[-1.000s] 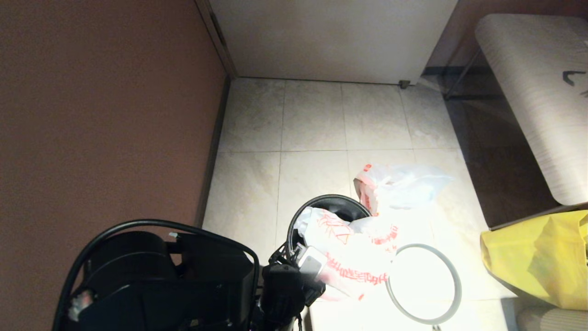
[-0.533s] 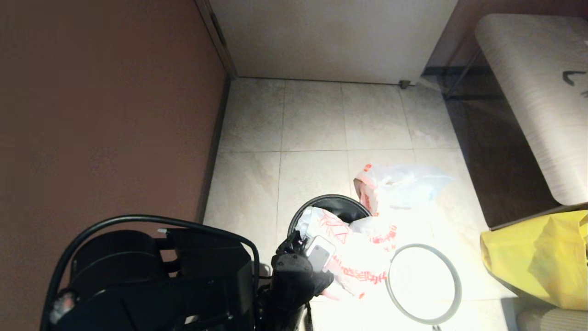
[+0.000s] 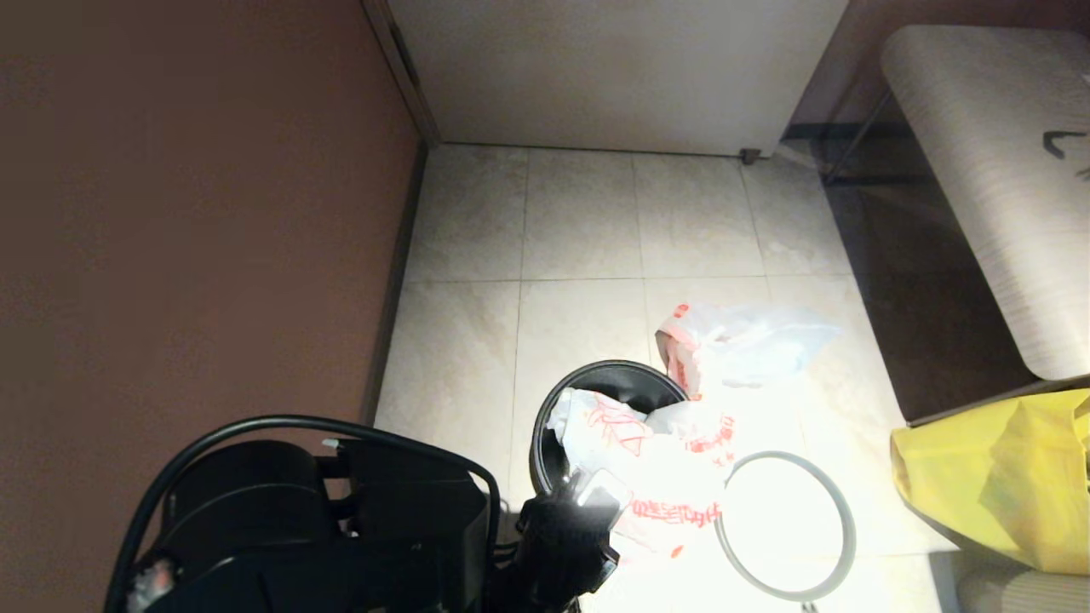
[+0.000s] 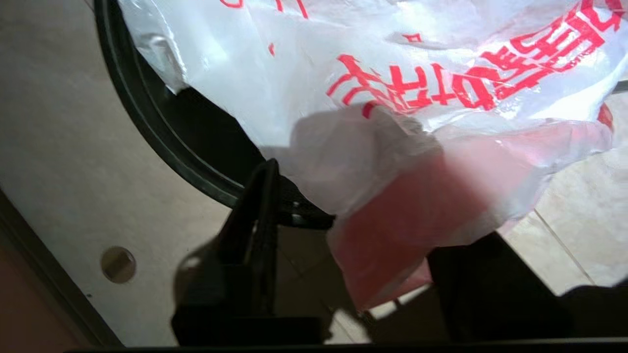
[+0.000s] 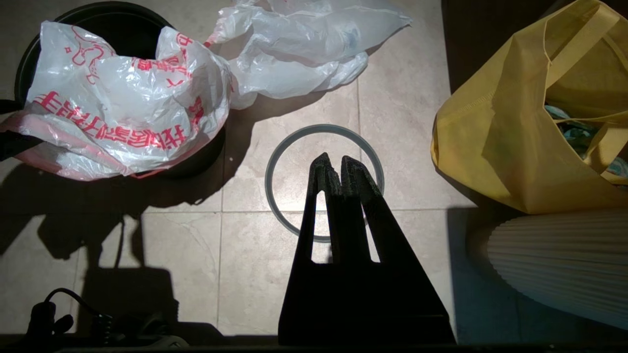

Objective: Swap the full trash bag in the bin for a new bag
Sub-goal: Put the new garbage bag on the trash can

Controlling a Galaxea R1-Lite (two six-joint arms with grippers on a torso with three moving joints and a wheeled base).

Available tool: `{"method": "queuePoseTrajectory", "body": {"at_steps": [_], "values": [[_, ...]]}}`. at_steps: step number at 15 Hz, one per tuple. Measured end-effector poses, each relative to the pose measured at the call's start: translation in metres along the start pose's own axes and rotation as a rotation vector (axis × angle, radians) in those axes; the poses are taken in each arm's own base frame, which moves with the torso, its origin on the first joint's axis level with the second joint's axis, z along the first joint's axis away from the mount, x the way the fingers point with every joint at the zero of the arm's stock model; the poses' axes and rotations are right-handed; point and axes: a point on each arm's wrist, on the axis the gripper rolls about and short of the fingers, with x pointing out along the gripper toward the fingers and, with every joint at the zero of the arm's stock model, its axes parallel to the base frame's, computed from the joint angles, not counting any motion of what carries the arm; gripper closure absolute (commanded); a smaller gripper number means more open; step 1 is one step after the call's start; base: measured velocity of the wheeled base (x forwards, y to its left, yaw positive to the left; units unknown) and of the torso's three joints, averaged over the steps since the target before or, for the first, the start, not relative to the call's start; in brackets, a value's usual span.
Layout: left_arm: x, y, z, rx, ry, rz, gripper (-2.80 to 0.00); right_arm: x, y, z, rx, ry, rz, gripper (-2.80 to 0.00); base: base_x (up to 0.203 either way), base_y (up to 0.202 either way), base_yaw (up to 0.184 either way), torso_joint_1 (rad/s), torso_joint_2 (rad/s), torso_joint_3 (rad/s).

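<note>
We see the new bag (image 3: 651, 464) draped over the bin (image 3: 606, 380), spilling across its near rim toward our left end effector (image 4: 343, 211). Those fingers stand spread wide with a fold of the bag hanging between them; it seems to touch them, though we cannot tell a firm grip. The full trash bag (image 3: 741, 345) lies just beyond the bin, and the grey hoop (image 5: 324, 182) lies on bare floor (image 3: 579, 221). Our right end effector (image 5: 333, 164) hovers above the hoop, fingers pressed together, holding nothing.
</note>
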Motion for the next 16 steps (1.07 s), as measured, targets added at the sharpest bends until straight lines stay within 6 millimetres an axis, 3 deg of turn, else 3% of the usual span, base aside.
{"method": "queuePoseTrajectory", "body": {"at_steps": [3,5,7,12,16], "values": [[0.004,0.003,0.003,-0.026,0.036,-0.02,0.0,0.0,0.0,0.0,0.0,0.0,0.0,0.0,0.0,0.0,0.0,0.0,0.0,0.0],[0.006,0.01,0.015,-0.042,0.045,-0.013,0.0,0.0,0.0,0.0,0.0,0.0,-0.001,0.0,0.0,0.0,0.0,0.0,0.0,0.0],[0.007,0.022,0.038,-0.078,0.05,-0.01,0.0,0.0,0.0,0.0,0.0,0.0,-0.001,0.0,0.0,0.0,0.0,0.0,0.0,0.0],[-0.005,0.061,0.116,-0.319,0.085,-0.093,0.0,0.0,0.0,0.0,-0.019,0.001,0.01,0.0,0.0,0.0,0.0,0.0,0.0,0.0],[-0.005,0.088,0.152,-0.434,0.136,-0.104,0.0,0.0,0.0,0.0,0.001,0.003,0.008,0.0,0.0,0.0,0.0,0.0,0.0,0.0]]}}
